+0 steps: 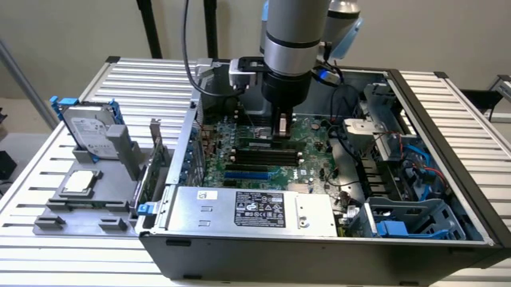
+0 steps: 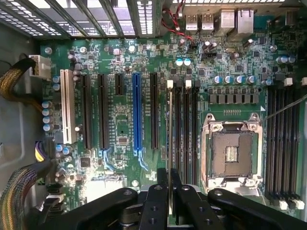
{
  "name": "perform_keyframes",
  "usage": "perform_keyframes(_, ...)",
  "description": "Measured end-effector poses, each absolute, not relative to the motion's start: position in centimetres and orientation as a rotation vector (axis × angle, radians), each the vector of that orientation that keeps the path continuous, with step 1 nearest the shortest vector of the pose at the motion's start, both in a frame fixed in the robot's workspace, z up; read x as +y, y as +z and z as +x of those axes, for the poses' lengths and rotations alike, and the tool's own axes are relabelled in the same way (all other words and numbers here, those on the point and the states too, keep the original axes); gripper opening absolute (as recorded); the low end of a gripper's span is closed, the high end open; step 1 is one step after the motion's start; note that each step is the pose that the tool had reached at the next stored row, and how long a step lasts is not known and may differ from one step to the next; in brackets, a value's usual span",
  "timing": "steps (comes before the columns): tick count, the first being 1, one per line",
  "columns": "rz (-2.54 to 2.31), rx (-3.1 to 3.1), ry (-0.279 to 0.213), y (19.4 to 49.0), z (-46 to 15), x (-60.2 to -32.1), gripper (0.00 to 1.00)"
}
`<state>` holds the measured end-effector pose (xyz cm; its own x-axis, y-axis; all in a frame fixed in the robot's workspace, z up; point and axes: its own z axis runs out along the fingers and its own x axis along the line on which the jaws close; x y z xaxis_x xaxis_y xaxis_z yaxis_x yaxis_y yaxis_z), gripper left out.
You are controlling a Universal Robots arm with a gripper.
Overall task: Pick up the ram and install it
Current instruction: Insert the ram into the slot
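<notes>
One arm: comes down from above into the open PC case (image 1: 447, 179), gripper (image 1: 281, 128) low over the board (image 1: 312, 134).
Fingers: nearly closed, pinching the ram (image 2: 170, 134) edge-on between them; wrist view shows the two black fingers (image 2: 158, 191) pressed to either side of the thin stick.
Ram: upright, lined up w/ a black slot (image 2: 178, 129) in the group just beside the CPU socket (image 2: 232, 153); can't tell if seated or just touching.
Case: lies on its side, lid off; holds board, PSU (image 1: 255, 209) at near edge, blue-wired drive cage (image 1: 415, 218) at ext. view's right, cable bundles.
Board: blue slot (image 2: 137, 110), white slot (image 2: 64, 112), several black slots, 2nd bank of mem slots (image 2: 283, 139) on far side of socket; socket has no chip in it.
Grey tray (image 1: 88, 203): outside case, ext. view's left; holds hard drive (image 1: 90, 130) leaning upright in blue frame, plus a silver square chip (image 1: 81, 181) lying flat.
Table (image 1: 143, 75): ribbed metal, under tray & case.
</notes>
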<state>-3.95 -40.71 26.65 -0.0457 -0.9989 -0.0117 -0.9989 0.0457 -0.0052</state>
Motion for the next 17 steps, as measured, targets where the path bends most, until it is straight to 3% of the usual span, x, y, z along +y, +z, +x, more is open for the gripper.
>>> perform_keyframes(17, -2.19, 2.238, 0.004, 24.3, -4.0, -40.1, 0.14)
